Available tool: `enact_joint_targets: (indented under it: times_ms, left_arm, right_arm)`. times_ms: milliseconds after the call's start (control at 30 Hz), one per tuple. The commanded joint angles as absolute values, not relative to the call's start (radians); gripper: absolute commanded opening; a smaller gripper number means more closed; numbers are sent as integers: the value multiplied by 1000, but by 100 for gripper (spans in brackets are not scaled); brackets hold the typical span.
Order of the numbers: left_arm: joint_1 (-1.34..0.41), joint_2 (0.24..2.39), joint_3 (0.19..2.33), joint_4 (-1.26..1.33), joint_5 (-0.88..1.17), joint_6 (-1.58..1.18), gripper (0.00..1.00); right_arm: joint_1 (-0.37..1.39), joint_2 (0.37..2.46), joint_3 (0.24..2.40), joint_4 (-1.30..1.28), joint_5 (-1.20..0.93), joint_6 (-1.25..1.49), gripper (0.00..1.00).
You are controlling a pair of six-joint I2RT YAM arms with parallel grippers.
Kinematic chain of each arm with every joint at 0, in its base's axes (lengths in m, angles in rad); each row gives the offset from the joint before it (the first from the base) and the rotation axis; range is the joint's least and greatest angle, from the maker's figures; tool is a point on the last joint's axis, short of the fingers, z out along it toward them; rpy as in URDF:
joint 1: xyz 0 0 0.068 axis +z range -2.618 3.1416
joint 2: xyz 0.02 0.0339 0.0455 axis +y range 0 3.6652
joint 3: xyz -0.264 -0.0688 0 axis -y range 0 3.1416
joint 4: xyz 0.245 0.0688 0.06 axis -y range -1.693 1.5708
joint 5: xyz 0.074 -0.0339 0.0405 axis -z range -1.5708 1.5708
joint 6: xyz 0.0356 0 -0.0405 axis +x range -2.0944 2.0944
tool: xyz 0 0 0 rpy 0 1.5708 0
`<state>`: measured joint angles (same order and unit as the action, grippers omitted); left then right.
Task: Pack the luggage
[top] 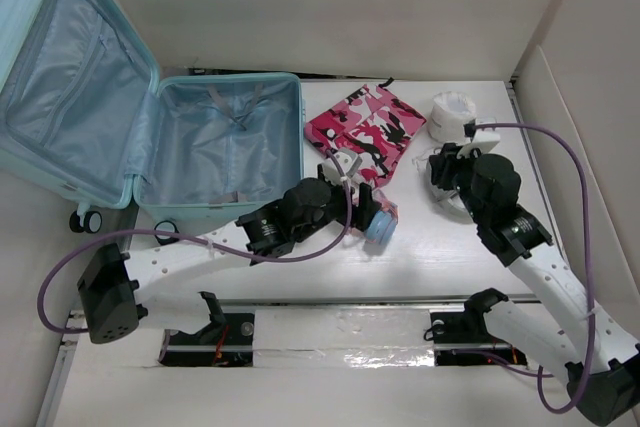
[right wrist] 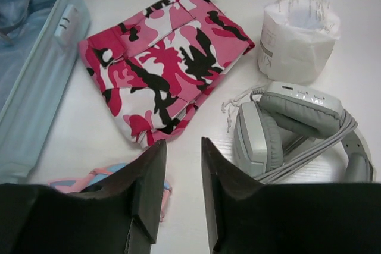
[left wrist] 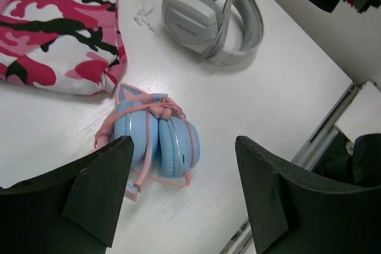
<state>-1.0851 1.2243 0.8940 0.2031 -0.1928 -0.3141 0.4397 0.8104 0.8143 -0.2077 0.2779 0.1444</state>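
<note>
Firstly, the white desk (top: 440, 257) carries everything. The luggage (top: 225, 147) is the biggest thing on it: it lies open at the far left, with its pale aqua shell flat on the desk, the lid (top: 70, 77) tilted back to the left, and grey-blue lining showing in both halves. Just right of the luggage lies a folded cloth in pink, white and black camouflage (top: 370, 127); from the right wrist view I cannot tell whether its edge touches the shell. Right of the cloth lie grey-white headphones (right wrist: 286, 129), and at their far side, just beside them, stands a white paper roll (top: 452, 112). Smaller blue headphones with pink cat ears and a pink cord (left wrist: 158, 141) lie near the cloth's near corner, apart from it. The left end effector (left wrist: 183, 147) hangs over these blue headphones with its jaws wide, one on each side, and grips nothing. The right end effector (right wrist: 181, 147) is above the grey-white headphones; its jaws stand at a narrow gap with nothing between them.
</note>
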Motion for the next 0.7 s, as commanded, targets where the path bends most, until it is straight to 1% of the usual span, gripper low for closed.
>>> enact_joint_targets:
  times_ms: [0, 67, 200, 333, 467, 533, 567, 667]
  left_arm:
    - [-1111, 1218, 868, 170, -138, -288, 68]
    - [-1140, 1235, 851, 170, -127, -272, 68]
    - [-1160, 1290, 854, 160, -147, -255, 71]
    - [-1131, 1319, 854, 101, -262, -353, 71]
    - [-1034, 1263, 744, 138, -265, -529, 76]
    - [-1023, 1250, 715, 144, -314, -639, 78]
    - [-1014, 1252, 698, 143, -331, -665, 82]
    - [-1014, 1278, 692, 140, -345, -706, 84]
  right_arm:
    - [443, 781, 796, -160, 296, 155, 47]
    - [443, 778, 766, -138, 282, 155, 52]
    - [443, 793, 762, -138, 264, 153, 58]
    - [443, 793, 764, -146, 204, 141, 58]
    - [443, 795, 746, -123, 181, 140, 57]
    - [443, 799, 746, -121, 175, 138, 58]
    - [443, 801, 746, -121, 173, 137, 58]
    - [453, 802, 746, -121, 170, 133, 58]
